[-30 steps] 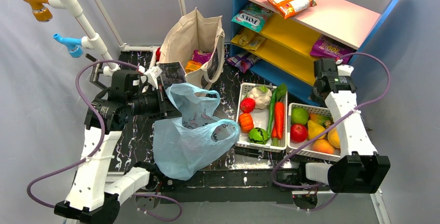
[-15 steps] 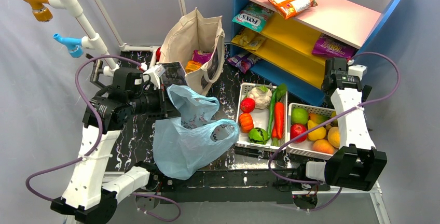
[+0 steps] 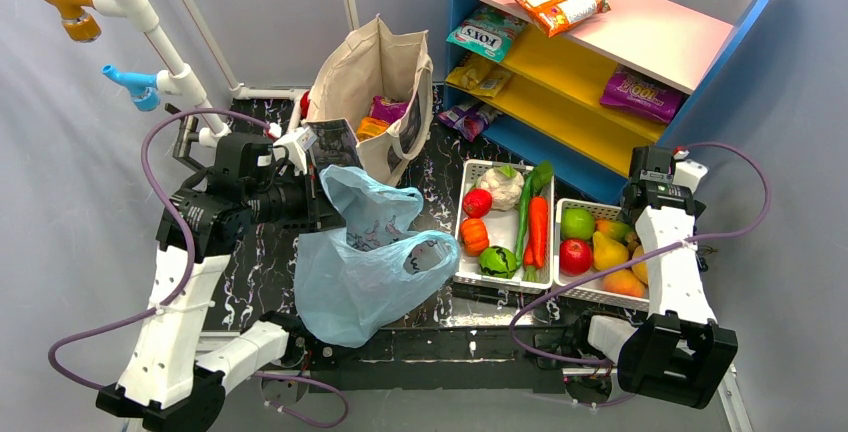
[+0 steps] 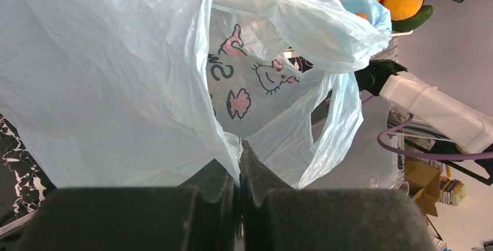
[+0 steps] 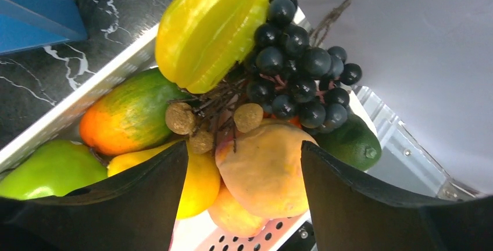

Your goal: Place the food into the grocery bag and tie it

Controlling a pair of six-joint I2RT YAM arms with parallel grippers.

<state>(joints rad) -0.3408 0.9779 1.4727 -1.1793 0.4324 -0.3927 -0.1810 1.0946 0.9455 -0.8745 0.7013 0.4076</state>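
The light-blue grocery bag (image 3: pixel 365 272) hangs at the table's near left, mouth toward the baskets. My left gripper (image 3: pixel 335 210) is shut on a fold of its rim (image 4: pixel 239 146). The food lies in two white baskets. Above the right fruit basket (image 3: pixel 600 297), my right gripper (image 5: pixel 244 146) is open, and its fingers straddle an orange-yellow fruit (image 5: pixel 264 167) without pinching it. Around it lie brown balls on twigs (image 5: pixel 183 118), dark grapes (image 5: pixel 296 76), a starfruit (image 5: pixel 212 27), a mango (image 5: pixel 131 114) and a green apple (image 5: pixel 49 172).
The left basket (image 3: pixel 467 167) holds tomato, carrot, cauliflower and green vegetables. A beige canvas tote (image 3: pixel 370 87) stands behind the bag. A blue and pink shelf (image 3: pixel 600 52) with snack packs fills the back right. White pipes with hooks (image 3: pixel 150 22) rise at the left.
My right arm has swung right and nearer, settling over the fruit basket's right end, and its jaws have narrowed a little. The left arm still holds the bag in the same place.
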